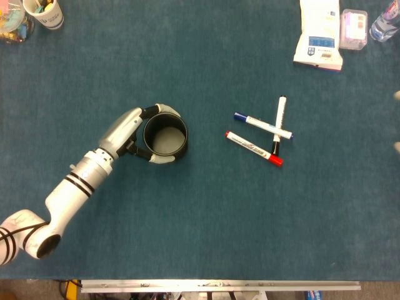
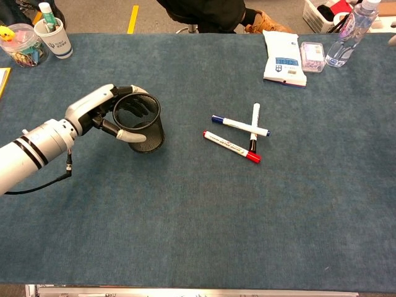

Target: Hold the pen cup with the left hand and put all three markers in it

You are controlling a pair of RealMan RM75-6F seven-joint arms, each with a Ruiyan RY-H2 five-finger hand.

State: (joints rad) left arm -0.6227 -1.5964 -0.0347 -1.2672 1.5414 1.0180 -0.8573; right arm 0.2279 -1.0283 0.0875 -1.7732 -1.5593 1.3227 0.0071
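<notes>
far left corner of the counter (image 2: 185, 210) has a clear tub (image 2: 22, 44) of colourful bits and a white paper cup (image 2: 54, 38) with stuff poking out of it. next along, my left hand (image 1: 128, 134) (image 2: 99, 117) is wrapped around the pen cup (image 1: 165, 134) (image 2: 138, 124), a black mesh one held upright a little above the blue mat, thumb curled round the near side and fingers round the far side, so i've got a proper hold on it. nothing inside it that i can see.

well to the right of that are the three markers in a loose pile: the red marker (image 1: 253, 149) (image 2: 232, 146) lies nearest the cup, the blue marker (image 1: 262, 125) (image 2: 240, 125) sits just behind it, and the black marker (image 1: 279, 125) (image 2: 253, 127) crosses the blue one.

far right corner has a white packet (image 2: 283, 59), a small clear box (image 2: 312, 55) and a water bottle (image 2: 348, 34). my right hand is barely peeking in at the right edge (image 1: 396, 95), can't tell how it's set.
</notes>
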